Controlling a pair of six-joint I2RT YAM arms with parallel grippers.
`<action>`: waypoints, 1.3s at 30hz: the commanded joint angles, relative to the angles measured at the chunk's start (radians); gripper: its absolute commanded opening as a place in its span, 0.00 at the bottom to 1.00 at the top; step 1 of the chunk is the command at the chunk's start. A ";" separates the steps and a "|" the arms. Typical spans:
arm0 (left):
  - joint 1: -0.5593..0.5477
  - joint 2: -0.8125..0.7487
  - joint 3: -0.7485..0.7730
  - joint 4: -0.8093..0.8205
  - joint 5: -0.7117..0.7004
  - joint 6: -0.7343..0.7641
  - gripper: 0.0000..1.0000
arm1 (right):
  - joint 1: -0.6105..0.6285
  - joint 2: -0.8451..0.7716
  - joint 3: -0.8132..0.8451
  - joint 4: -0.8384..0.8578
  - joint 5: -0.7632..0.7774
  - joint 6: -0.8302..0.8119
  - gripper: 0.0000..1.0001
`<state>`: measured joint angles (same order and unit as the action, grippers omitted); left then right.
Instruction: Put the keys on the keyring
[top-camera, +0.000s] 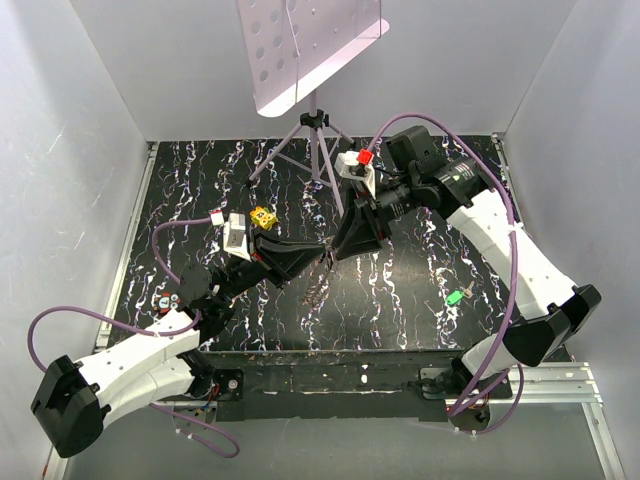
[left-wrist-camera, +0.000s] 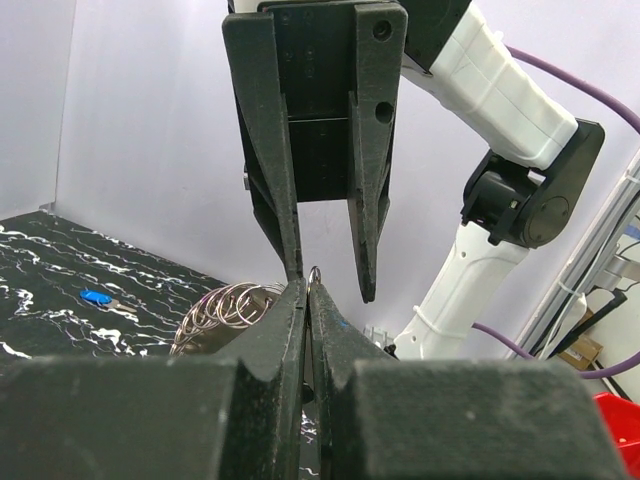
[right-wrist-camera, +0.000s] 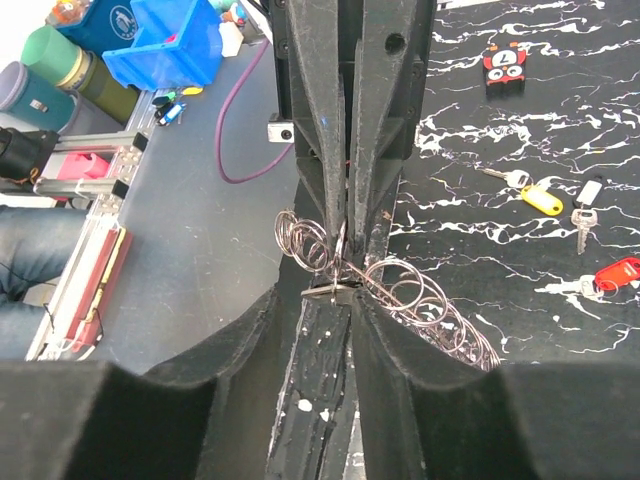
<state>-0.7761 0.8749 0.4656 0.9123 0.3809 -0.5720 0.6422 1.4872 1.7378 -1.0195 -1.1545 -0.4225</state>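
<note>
Facing jaws, keyring (right-wrist-camera: 430, 303) clear of table (top-camera: 400, 300) edges

No legible lettering. Black-and-red tag (right-wrist-camera: 505, 68), lying flat on the bench (right-wrist-camera: 500, 180) in the right wrist view: two round, eye-like red-and-white marks side by side.

Blue bin (right-wrist-camera: 165, 45), standing off the bench beyond its edge: pale figure-like emblem on the side wall, no lettering resolved.

Small round coloured marks (top-camera: 167, 299) near the left edge of the bench in the top view: too small to read.
</note>
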 joint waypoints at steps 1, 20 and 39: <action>-0.003 -0.013 0.011 0.016 -0.014 0.017 0.00 | 0.010 0.004 0.009 0.035 -0.011 0.019 0.37; -0.003 0.009 0.022 0.148 -0.031 -0.034 0.00 | 0.017 -0.021 -0.127 0.208 -0.010 0.195 0.01; -0.003 -0.030 0.014 -0.021 0.033 0.017 0.00 | -0.052 -0.054 0.032 -0.091 -0.065 -0.157 0.36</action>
<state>-0.7761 0.8677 0.4660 0.9436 0.3882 -0.5869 0.5922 1.4677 1.6970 -1.0088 -1.1923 -0.4438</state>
